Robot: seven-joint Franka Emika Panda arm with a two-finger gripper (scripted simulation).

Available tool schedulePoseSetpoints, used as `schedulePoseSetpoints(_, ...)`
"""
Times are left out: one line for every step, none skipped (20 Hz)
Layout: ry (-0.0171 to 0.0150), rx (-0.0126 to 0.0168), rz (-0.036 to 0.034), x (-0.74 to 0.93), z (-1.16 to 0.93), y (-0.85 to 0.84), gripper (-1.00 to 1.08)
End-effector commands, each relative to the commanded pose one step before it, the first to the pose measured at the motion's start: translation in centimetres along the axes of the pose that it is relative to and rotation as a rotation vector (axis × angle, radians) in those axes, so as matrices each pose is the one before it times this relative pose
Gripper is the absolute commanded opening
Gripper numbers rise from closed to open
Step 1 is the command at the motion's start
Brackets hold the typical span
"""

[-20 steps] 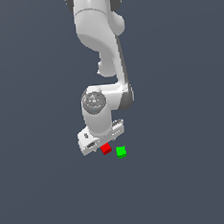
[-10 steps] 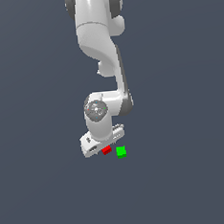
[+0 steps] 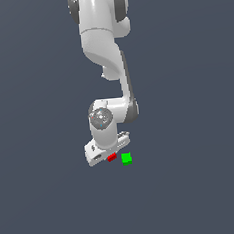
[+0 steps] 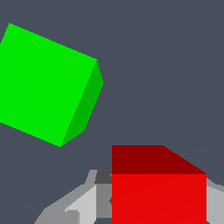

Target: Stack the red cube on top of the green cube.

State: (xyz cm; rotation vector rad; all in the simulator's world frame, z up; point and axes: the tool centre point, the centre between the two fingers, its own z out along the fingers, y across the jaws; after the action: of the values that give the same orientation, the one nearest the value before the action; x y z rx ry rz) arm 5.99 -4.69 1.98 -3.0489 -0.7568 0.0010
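The red cube (image 3: 111,157) sits on the dark floor, partly covered by the white hand in the exterior view. My gripper (image 3: 107,156) is lowered over it. In the wrist view the red cube (image 4: 159,197) fills the space between my grey fingers (image 4: 81,203), one on each side of it. They look open around it, and no squeeze is visible. The green cube (image 3: 126,158) rests on the floor just to the exterior view's right of the red one, apart from it. It appears large in the wrist view (image 4: 43,83), and nothing lies on top of it.
The plain dark grey floor (image 3: 196,192) stretches all around the two cubes. The white arm (image 3: 105,49) rises straight up above the hand.
The arm has moved down, bringing the hand lower over the red cube. Neither cube has shifted.
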Motion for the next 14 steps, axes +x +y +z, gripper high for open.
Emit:
schedulePoseSetpoints(0.00055,-0.00038,0.00003,0.024,-0.021,0.019,-1.0)
schedulePoseSetpoints(0.0,0.0,0.0,0.0,0.0,0.0,-1.0)
schedulePoseSetpoints(0.0,0.0,0.0,0.0,0.0,0.0,-1.0)
schedulePoseSetpoints(0.0,0.0,0.0,0.0,0.0,0.0,-1.0)
schedulePoseSetpoints(0.0,0.0,0.0,0.0,0.0,0.0,-1.0)
schedulePoseSetpoints(0.0,0.0,0.0,0.0,0.0,0.0,-1.0)
schedulePoseSetpoints(0.0,0.0,0.0,-0.013,-0.007,-0.01,-1.0)
schedulePoseSetpoints(0.0,0.0,0.0,-0.002,-0.029,-0.001,-1.0)
schedulePoseSetpoints(0.0,0.0,0.0,-0.006,-0.087,-0.003,-1.0)
schedulePoseSetpoints(0.0,0.0,0.0,-0.009,-0.147,-0.005,-1.0)
schedulePoseSetpoints(0.0,0.0,0.0,-0.012,-0.209,-0.006,-1.0)
schedulePoseSetpoints(0.0,0.0,0.0,-0.013,-0.273,-0.006,-1.0)
schedulePoseSetpoints(0.0,0.0,0.0,-0.013,-0.339,-0.006,-1.0)
schedulePoseSetpoints(0.0,0.0,0.0,-0.013,-0.408,-0.006,-1.0)
